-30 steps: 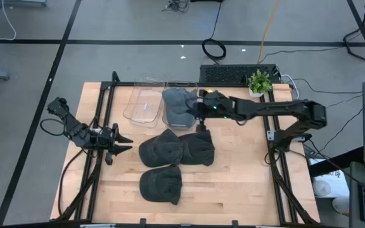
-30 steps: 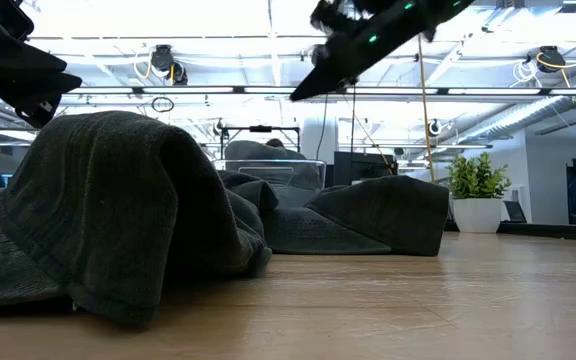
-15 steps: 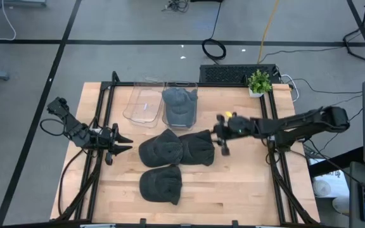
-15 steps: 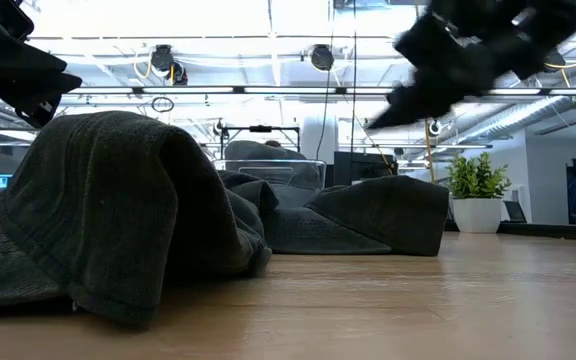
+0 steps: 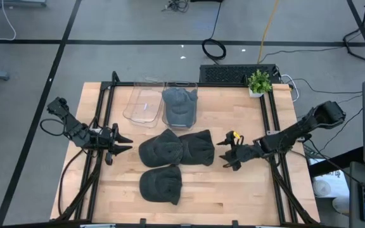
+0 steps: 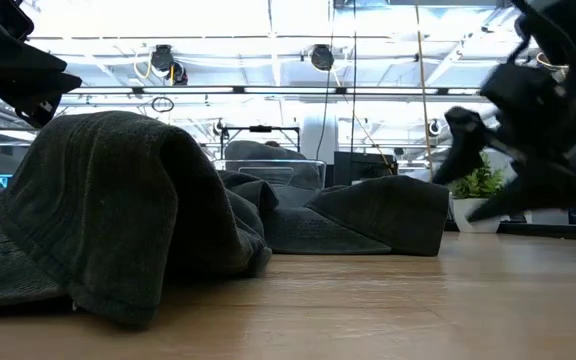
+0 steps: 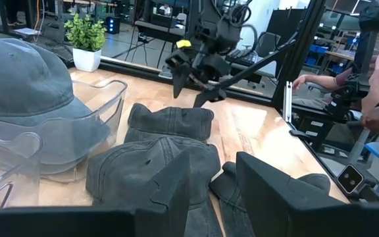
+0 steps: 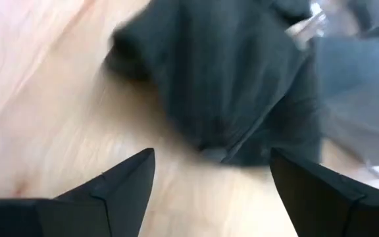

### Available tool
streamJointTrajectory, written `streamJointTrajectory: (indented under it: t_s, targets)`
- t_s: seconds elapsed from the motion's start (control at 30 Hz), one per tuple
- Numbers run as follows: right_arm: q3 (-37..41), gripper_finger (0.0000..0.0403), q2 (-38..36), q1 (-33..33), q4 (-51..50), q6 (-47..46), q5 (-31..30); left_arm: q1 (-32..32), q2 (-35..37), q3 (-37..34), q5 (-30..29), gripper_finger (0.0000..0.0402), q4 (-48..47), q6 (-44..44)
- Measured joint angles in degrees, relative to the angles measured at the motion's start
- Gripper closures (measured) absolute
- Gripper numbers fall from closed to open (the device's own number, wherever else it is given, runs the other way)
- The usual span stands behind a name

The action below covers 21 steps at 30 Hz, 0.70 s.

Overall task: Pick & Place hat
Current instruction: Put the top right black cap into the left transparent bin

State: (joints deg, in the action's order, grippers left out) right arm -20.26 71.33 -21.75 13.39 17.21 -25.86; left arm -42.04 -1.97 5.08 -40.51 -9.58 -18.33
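Hat (image 5: 180,106) inside clear bin (image 5: 191,95), neighbouring bin (image 5: 143,106)

A small potted plant (image 5: 259,82) stands at the far right corner of the wooden table (image 5: 233,190). A black mesh-topped box lies on the floor beyond the table's far edge, beside a coiled black cable (image 5: 213,49). A yellow cable (image 5: 269,25) runs across the floor.

Hats (image 5: 170,149) dark charcoal grey, one in clear bin (image 5: 180,107) lighter grey-blue. Table (image 5: 233,190) pale wood, frame black. Plant (image 5: 259,81) green, white pot.
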Motion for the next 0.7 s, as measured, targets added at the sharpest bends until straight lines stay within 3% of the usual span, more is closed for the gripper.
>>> streamJointTrajectory:
  t_s: [0.2, 0.33, 0.6, 0.7]
  targets:
    - [1.17, 0.0111, 5.58, -0.12, 4.01, -0.07, -1.47, 0.02, 0.00, 0.00, 0.00, 0.0270, 0.00, -0.02]
    - [1.17, 0.0111, 11.89, 0.57, 13.82, 4.02, -4.06, 0.01, 0.02, 0.00, 0.00, 0.0270, 0.11, -0.02]
    - [0.94, 0.0114, 23.26, 2.80, 30.52, 6.52, -2.67, 0.00, 0.02, 0.00, 0.00, 0.0270, 0.13, 0.03]
    - [0.98, 0.0121, 26.06, 3.89, 37.48, 8.74, -7.05, 0.00, 0.01, 0.00, -0.01, 0.0270, 0.14, 0.05]
